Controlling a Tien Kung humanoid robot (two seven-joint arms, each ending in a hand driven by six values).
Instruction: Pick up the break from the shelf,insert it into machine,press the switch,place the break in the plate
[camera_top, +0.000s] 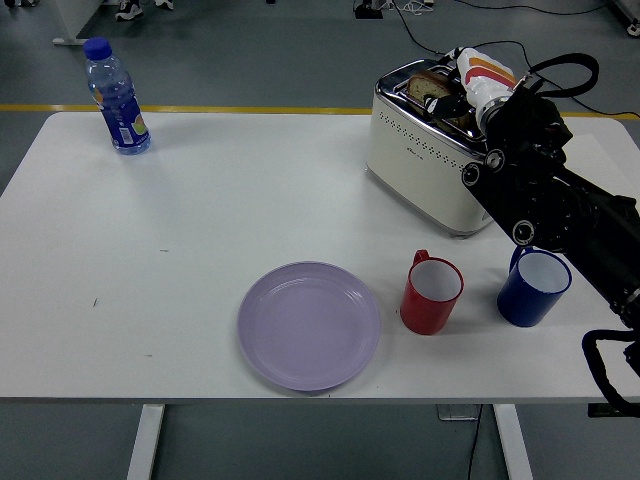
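Bread (432, 87) is seen standing in the toaster (425, 150) slot, with the right hand (470, 80) positioned over the toaster's top.

Whether the hand's fingers are apart or closed on the bread cannot be told. In front of the toaster, a red mug (432, 292) and a blue mug (534, 288) are set; a purple plate (309, 325) is placed near-left of it, a water bottle (117, 97) far to its left.

Lilac plate (309, 325), red mug (432, 293), blue mug (533, 288)

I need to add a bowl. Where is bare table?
Free: the wide stretch between the bottle, plate and toaster. Crowded: the right side, where the red mug, blue mug and right hand sit.
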